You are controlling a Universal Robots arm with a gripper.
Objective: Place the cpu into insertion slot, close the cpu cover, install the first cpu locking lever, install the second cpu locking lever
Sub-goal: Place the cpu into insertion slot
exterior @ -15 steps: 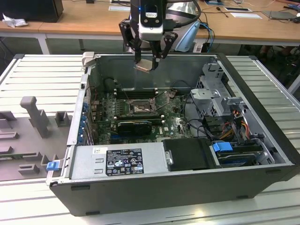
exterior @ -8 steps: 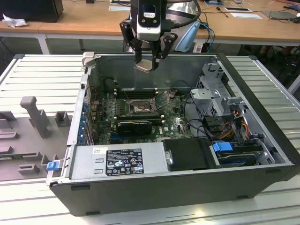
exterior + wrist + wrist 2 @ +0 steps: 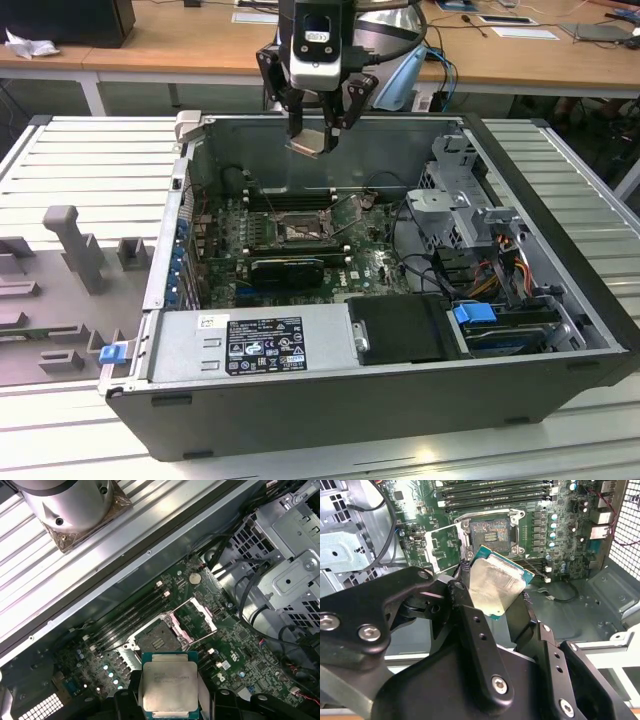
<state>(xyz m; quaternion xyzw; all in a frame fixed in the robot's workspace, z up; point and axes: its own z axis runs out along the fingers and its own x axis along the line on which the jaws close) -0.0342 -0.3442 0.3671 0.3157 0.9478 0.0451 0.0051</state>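
Jaws clench the cpu [image 3: 308,142], held above the case [image 3: 400,400] in the exterior view, over the open insertion slot [image 3: 156,639]

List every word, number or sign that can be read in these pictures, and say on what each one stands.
No text can be read with certainty.
On the grey metal box, black-and-white label: print too small to read.
Beside it, small white sticker: too small.
On the pale silvery square cpu: faint engraving, blurred.
On the green circuit board: white marks, too small.
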